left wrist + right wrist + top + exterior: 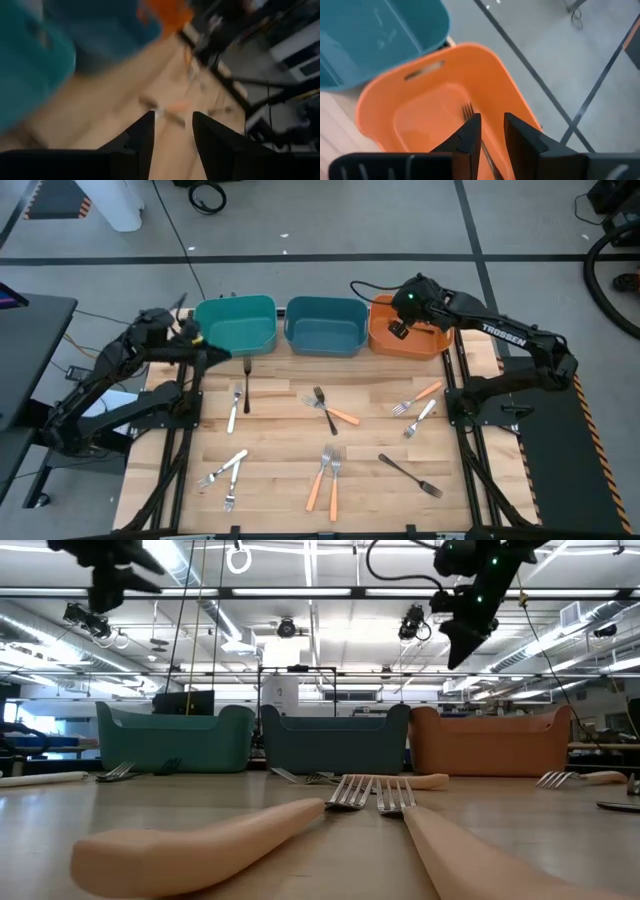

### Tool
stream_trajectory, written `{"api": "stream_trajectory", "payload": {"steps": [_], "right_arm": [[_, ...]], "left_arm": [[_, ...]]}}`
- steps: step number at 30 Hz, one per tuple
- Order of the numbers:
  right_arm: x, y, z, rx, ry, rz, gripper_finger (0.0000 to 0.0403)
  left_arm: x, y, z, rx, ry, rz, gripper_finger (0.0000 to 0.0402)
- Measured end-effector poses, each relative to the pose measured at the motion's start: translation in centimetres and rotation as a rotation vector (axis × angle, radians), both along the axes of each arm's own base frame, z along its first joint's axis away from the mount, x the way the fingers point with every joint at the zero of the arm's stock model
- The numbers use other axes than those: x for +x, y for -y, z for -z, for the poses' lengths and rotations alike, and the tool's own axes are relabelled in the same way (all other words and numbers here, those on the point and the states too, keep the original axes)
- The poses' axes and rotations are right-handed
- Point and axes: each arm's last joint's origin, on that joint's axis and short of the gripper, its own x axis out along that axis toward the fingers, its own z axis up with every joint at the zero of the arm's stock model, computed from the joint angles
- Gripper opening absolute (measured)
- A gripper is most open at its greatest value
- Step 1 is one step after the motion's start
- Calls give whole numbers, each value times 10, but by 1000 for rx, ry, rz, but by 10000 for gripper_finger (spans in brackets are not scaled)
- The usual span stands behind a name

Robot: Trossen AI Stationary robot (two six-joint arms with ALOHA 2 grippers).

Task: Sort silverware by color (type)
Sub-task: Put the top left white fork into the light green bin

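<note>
Forks lie scattered on the wooden table: black ones (247, 380) (410, 475), white ones (233, 408) (222, 470) (420, 418), and orange-handled ones (420, 393) (326, 477). My left gripper (213, 352) (172, 115) hovers open over the table at the teal bin's (236, 323) near left corner, holding nothing. My right gripper (400, 320) (492, 117) hangs above the orange bin (405, 335), open by a narrow gap. A dark fork (468, 111) lies inside that bin below the fingers.
The teal bin, a blue bin (325, 325) and the orange bin stand in a row along the table's far edge. In the low view two orange-handled forks (350, 795) lie close to the near edge. Bare wood shows between the fork clusters.
</note>
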Motion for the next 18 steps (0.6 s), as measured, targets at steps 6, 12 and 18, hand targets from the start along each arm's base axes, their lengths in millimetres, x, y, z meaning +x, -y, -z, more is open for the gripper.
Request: {"api": "stream_trajectory", "payload": {"steps": [6,12,18], "right_arm": [[-2,-1,-6,-19,25,0,91],[-2,-1,-6,-18,27,2,91],[-2,-1,-6,-18,27,2,91]], "left_arm": [[-4,14,17,-183,-194,-64,141],[3,18,28,-294,-326,-199,142],[26,22,61,-361,-506,-164,142]]}}
